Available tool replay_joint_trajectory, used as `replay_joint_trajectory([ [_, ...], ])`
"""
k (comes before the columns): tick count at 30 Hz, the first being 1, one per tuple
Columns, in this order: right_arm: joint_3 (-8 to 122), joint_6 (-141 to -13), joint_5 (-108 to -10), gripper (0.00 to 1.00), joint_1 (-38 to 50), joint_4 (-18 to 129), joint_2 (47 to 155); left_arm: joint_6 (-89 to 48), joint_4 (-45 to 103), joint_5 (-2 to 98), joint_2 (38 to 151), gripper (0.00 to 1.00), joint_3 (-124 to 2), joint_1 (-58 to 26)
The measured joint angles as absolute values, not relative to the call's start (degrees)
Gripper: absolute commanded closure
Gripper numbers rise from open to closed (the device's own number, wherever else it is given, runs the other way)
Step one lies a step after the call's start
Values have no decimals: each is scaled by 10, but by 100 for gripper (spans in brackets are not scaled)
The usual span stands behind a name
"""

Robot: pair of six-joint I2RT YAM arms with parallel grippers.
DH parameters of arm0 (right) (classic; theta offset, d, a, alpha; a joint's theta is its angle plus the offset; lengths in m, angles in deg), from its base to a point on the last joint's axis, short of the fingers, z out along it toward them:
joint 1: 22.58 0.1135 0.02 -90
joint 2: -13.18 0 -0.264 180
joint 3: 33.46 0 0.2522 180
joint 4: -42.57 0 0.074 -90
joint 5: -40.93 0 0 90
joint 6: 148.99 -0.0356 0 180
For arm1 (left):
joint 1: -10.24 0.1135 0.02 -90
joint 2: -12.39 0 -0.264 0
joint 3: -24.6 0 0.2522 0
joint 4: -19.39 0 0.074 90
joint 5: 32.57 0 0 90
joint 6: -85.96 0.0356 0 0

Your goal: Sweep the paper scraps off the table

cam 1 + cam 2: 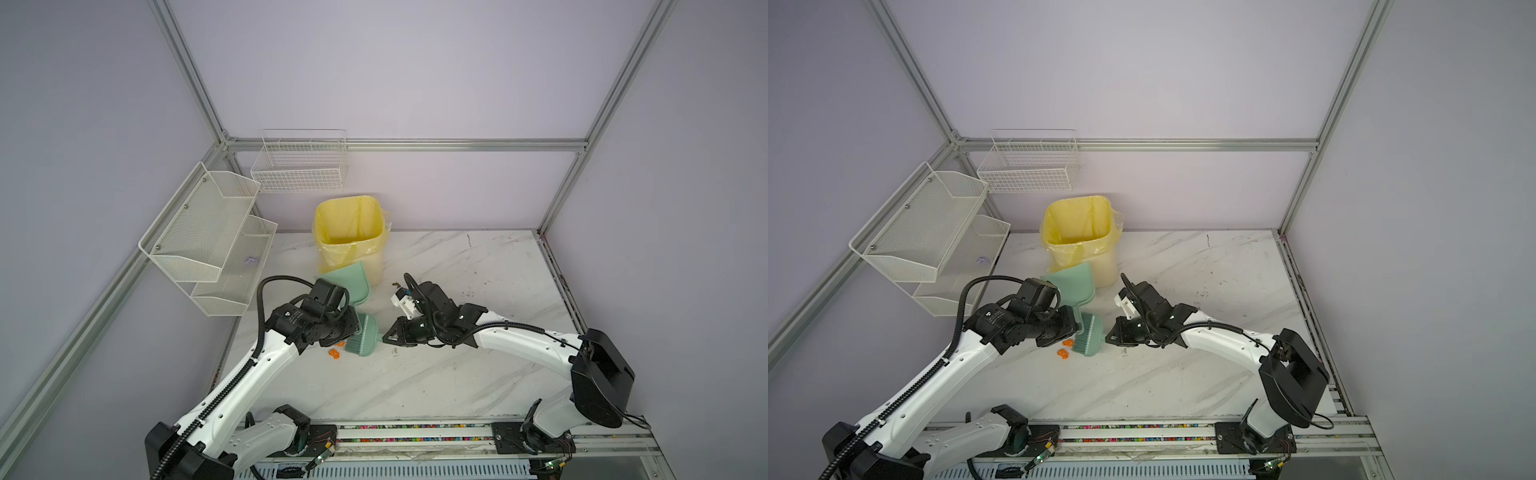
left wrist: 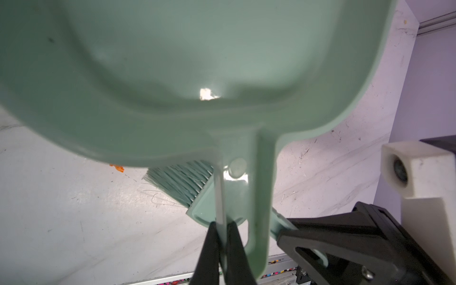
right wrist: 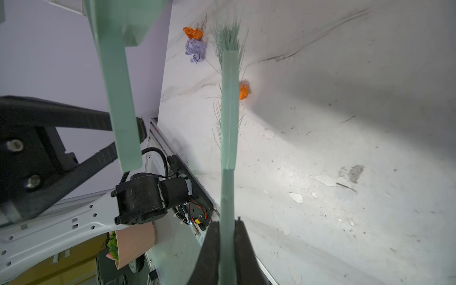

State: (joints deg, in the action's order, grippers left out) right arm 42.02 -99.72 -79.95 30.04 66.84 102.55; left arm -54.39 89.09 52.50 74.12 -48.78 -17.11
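Observation:
My left gripper [image 2: 221, 223] is shut on the thin handle of the green dustpan [image 1: 345, 282] [image 2: 197, 61], which is held tilted just in front of the bin. My right gripper [image 3: 226, 222] [image 1: 384, 336] is shut on the handle of a green brush [image 3: 229, 111] [image 1: 365, 336]. The brush bristles rest on the table [image 1: 457, 374] under the dustpan handle. Orange paper scraps [image 1: 333, 353] [image 1: 1063, 353] lie just left of the bristles. The right wrist view shows an orange scrap [image 3: 243, 90] against the brush, and an orange [image 3: 193, 32] and a lilac scrap [image 3: 196, 50] beyond its tip.
A bin with a yellow liner [image 1: 349, 232] stands at the back of the table. White mesh shelves [image 1: 208, 232] hang on the left with a lilac bit [image 1: 250, 260] on the lower tier. A wire basket [image 1: 299, 166] hangs on the back wall. A metal rail [image 1: 415, 432] runs along the front.

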Motion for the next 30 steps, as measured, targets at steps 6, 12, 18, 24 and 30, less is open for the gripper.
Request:
replay_joint_trajectory([
  [6,438,-1019,-799,100,337,633,1057,-540,904,527,738,100,-488,-168],
  [12,467,-1041,-801,100,357,599,1119,-539,917,528,728,100,-488,-167],
  [18,487,-1054,-813,100,359,587,1177,-537,923,528,724,100,-488,-164],
  [24,476,-1052,-825,100,320,590,1178,-538,924,528,722,100,-488,-164],
  [30,403,-1018,-829,100,208,636,1108,-539,923,527,729,100,-488,-179],
])
